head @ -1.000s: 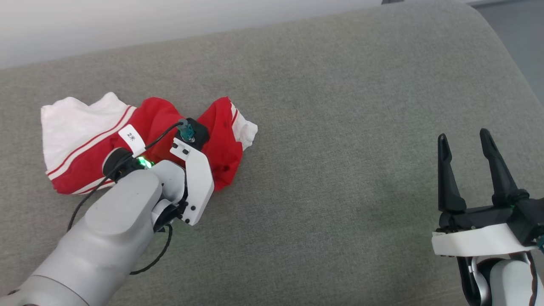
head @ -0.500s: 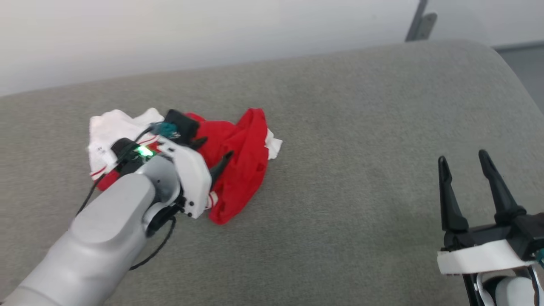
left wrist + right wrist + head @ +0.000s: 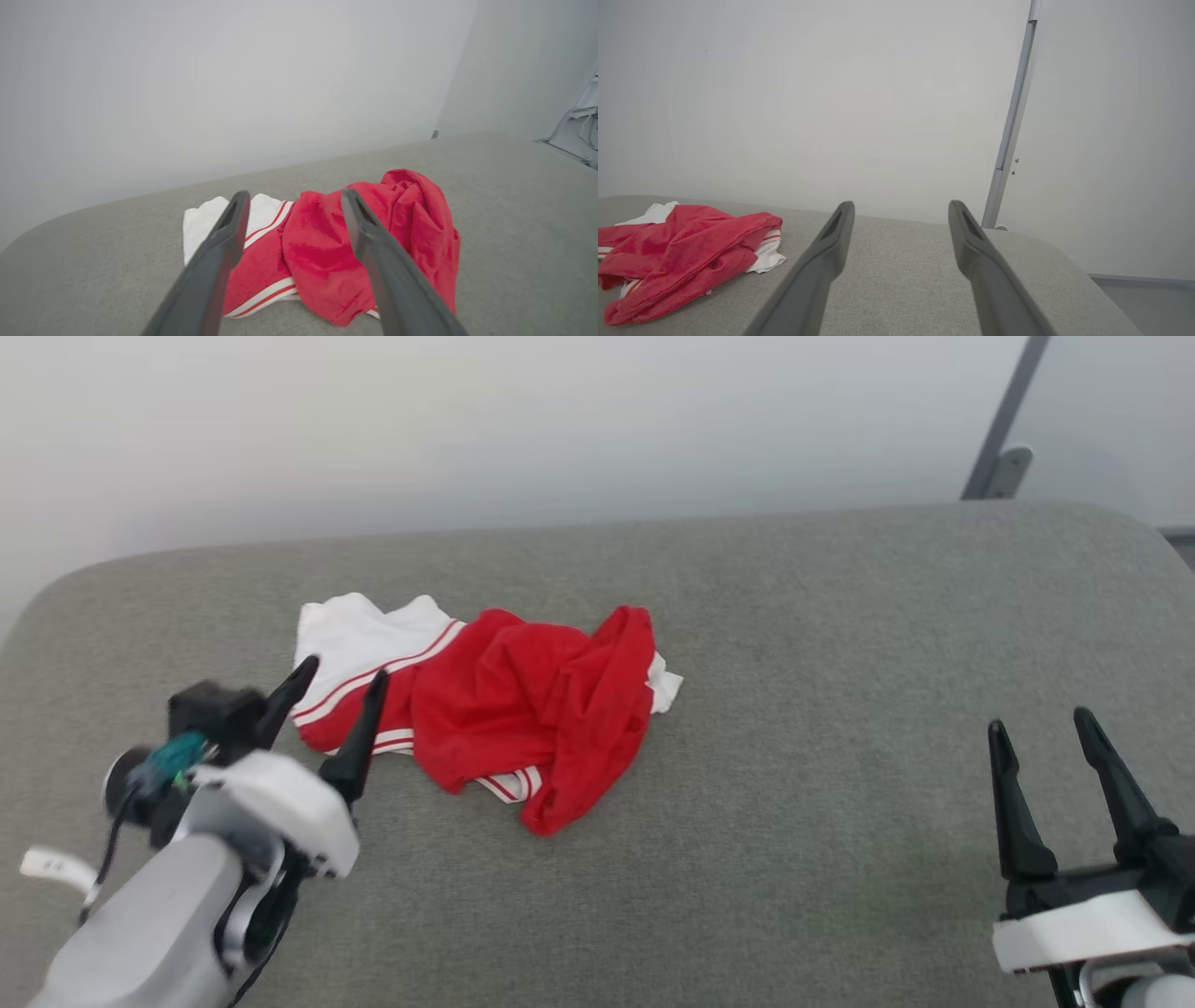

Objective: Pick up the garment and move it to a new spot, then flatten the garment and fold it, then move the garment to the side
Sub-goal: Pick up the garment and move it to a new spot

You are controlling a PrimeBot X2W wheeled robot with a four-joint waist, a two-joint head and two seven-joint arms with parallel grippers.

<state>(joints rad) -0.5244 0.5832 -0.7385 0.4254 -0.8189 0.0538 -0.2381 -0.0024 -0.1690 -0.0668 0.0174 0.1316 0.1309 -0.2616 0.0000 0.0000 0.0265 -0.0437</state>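
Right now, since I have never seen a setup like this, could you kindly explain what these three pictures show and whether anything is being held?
It is a two-armed robot. One picture looks down from its head; the other two look forward from each wrist. A crumpled red and white jersey lies on a grey padded surface. The left gripper hovers open near it, and the right gripper hangs open farther off. Neither holds anything.
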